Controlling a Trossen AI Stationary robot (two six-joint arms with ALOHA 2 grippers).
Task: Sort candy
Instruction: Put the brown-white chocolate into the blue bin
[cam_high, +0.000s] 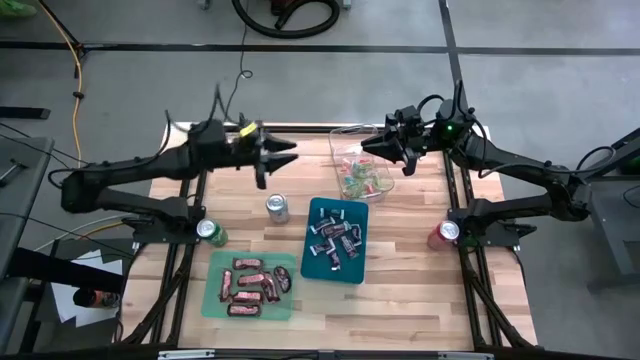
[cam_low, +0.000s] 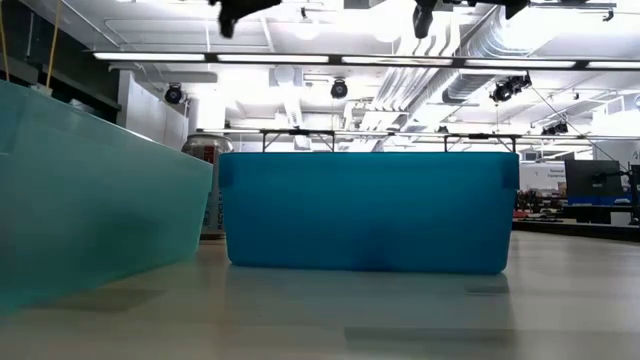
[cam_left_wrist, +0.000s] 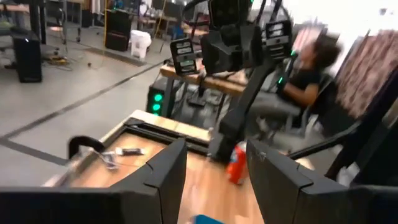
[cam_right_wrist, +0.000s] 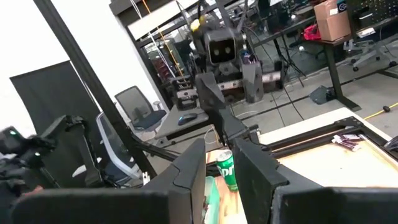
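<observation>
Dark left gripper and right gripper are held released above the desk; candy lies below, between them.

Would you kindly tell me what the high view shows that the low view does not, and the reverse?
Only the high view shows the tray contents: red-brown bars in the green tray, dark wrapped pieces in the blue tray, bright sweets in the clear bin, plus the green can and red can. Only the low view shows the ceiling lights. Both show the two trays and the silver can.
</observation>
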